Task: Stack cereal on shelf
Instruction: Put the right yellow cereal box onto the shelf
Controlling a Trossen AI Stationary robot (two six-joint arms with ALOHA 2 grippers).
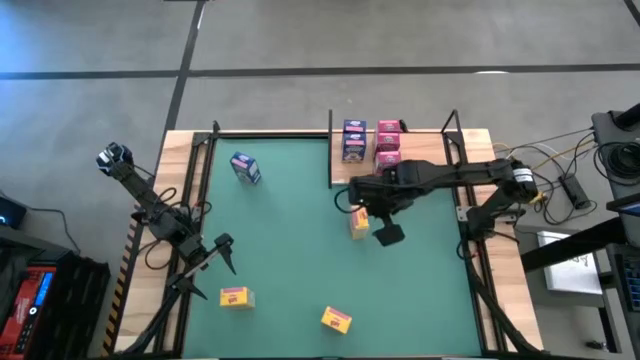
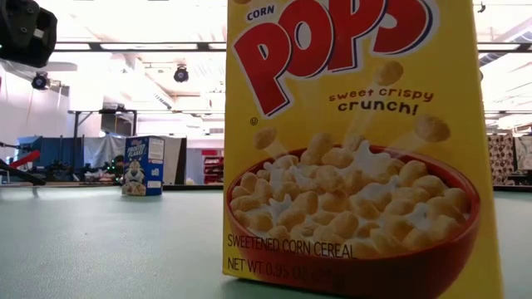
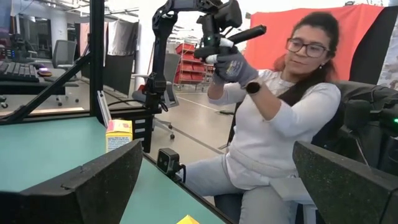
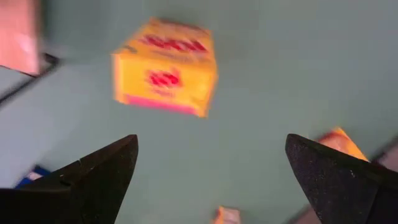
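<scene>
High view: right tool [image 1: 372,222], wide apart, just above yellow cereal box [image 1: 359,224].

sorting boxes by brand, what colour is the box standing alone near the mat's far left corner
Blue, with a white printed front: the lone cereal box, clearest in the low view.

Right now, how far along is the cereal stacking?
Done so far: two blue and two pink cardboard cereal boxes sit on the light-wood shelf board. In hand: nothing; the open right tool hovers by a yellow box. Left: that, one blue box, two yellow boxes on the green mat.
</scene>
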